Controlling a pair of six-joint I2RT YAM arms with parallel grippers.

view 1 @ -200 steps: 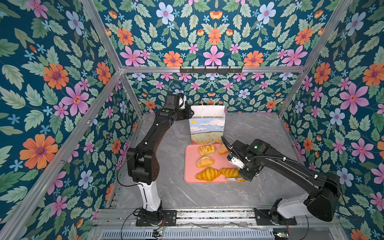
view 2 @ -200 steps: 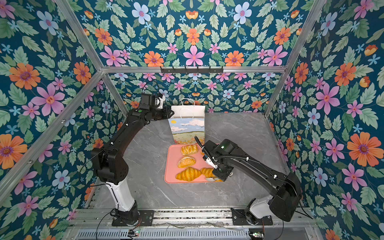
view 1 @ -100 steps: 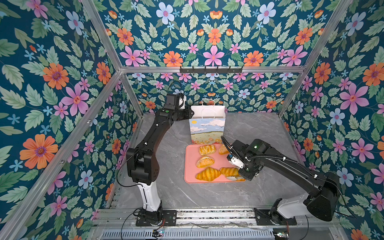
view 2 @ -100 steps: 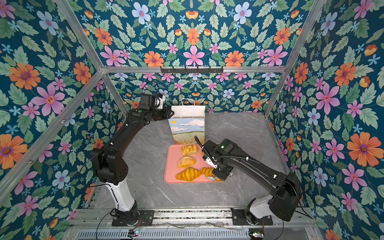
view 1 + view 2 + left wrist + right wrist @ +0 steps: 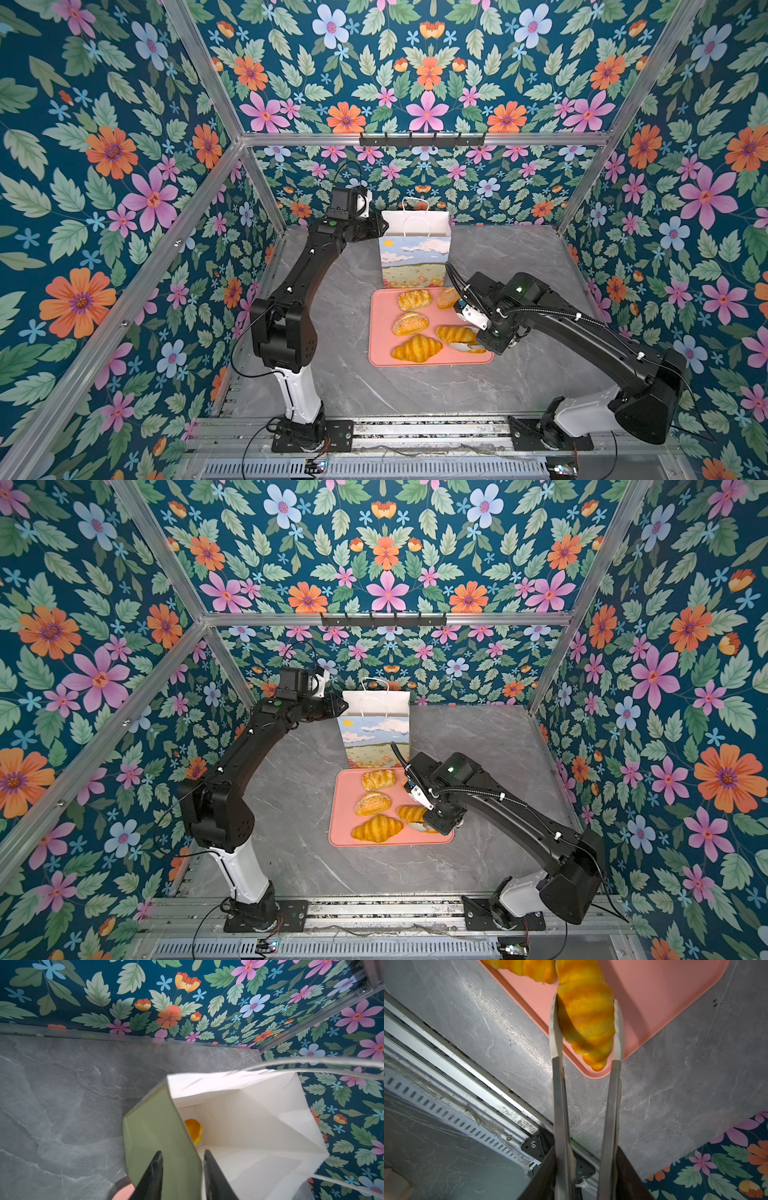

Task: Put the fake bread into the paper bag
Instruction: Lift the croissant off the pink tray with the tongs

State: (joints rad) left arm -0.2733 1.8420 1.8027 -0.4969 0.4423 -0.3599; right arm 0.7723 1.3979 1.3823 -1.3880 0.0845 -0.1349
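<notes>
The paper bag [image 5: 415,257] [image 5: 376,733] stands upright at the back. My left gripper [image 5: 380,227] [image 5: 181,1154] is part open astride its green side wall [image 5: 162,1126]. One yellow bread piece [image 5: 194,1129] lies inside the bag. My right gripper [image 5: 494,336] [image 5: 585,1151] is shut on metal tongs [image 5: 559,1095], whose white tips squeeze a ridged croissant [image 5: 585,1016] [image 5: 457,333] at the pink tray's near right corner. Another croissant [image 5: 417,348], a sesame roll [image 5: 410,323], a lattice pastry [image 5: 414,299] and a second roll [image 5: 448,297] lie on the tray.
The pink tray [image 5: 380,332] [image 5: 340,812] lies on the grey marble table just in front of the bag. Floral walls close in the back and both sides. A metal rail [image 5: 467,1076] runs along the table's front edge.
The tongs have closed further onto the croissant at the tray's near right corner. The left arm and the bag have stayed still.
</notes>
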